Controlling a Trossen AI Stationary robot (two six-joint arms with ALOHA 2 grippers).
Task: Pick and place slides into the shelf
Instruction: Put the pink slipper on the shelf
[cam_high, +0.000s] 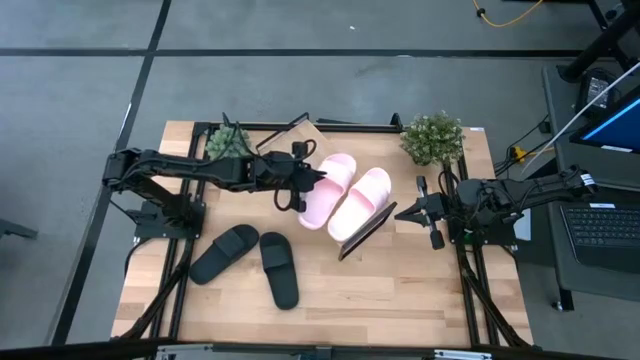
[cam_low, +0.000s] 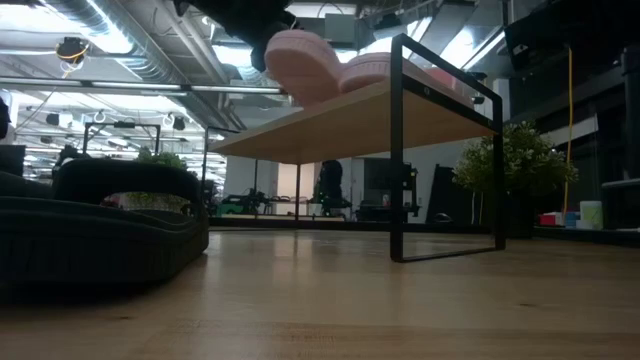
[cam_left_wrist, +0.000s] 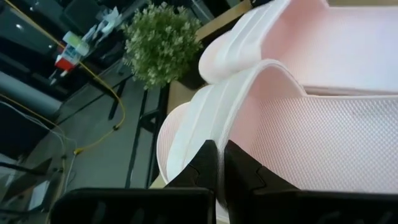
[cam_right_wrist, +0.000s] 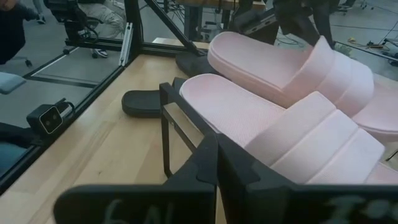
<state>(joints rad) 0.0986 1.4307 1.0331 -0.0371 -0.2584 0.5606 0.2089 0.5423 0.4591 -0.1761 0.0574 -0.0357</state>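
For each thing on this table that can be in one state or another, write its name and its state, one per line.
Pink slides: both lying on the shelf, side by side.
Black slides: both on the table, off the shelf.
Left claw: shut, at the edge of one pink slide.
Right claw: shut, empty, beside the shelf's end.

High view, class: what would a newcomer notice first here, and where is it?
Two pink slides lie side by side on the shelf at the table's middle, the left gripper shut at the strap of one. Two black slides lie on the table in front of the left arm.
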